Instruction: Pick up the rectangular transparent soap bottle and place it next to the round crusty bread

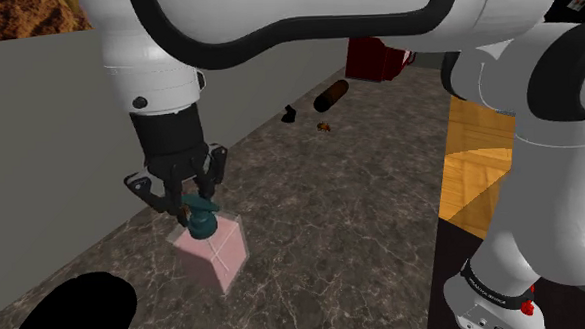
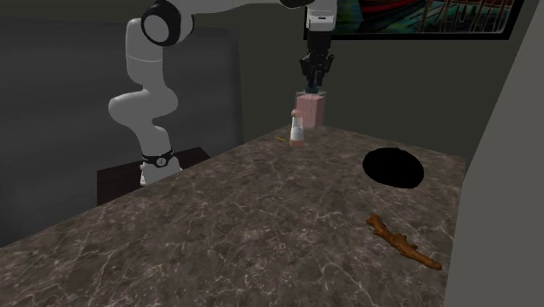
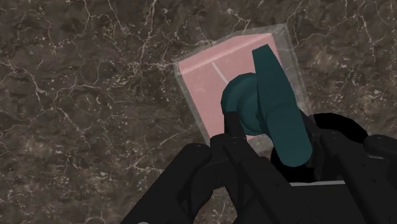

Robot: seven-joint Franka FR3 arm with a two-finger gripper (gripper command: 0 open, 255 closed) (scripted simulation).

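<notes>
Fingers (image 3: 219,156) clasping pump (image 3: 270,95), soap bottle (image 3: 213,83) upright

White rounded arm (image 1: 540,150) with dark joints, black end effector (image 1: 195,204)

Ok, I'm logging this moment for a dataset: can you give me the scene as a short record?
surface: dark marbled counter
soap bottle: clear, pink inside, teal pump on top
gripper: directly over the soap bottle, at its pump
also on counter: small white bottle, brown stick
background: red box
bread: cannot tell
</notes>
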